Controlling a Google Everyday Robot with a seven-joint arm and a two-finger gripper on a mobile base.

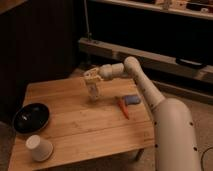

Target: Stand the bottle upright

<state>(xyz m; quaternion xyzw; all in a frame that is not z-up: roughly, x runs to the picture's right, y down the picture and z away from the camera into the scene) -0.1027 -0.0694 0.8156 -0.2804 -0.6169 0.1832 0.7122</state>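
My fingers (92,76) are letting go of the bottle (93,90) near the frame's centre, leaving it upright with its base on the wooden surface (75,120).

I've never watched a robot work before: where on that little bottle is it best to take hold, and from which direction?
Probably near the top, coming from the side. The bottle stands roughly upright on the wooden table, narrow and taller than wide, so its upper end is the free part. The gripper is right there at the bottle's top, reaching in from the right.
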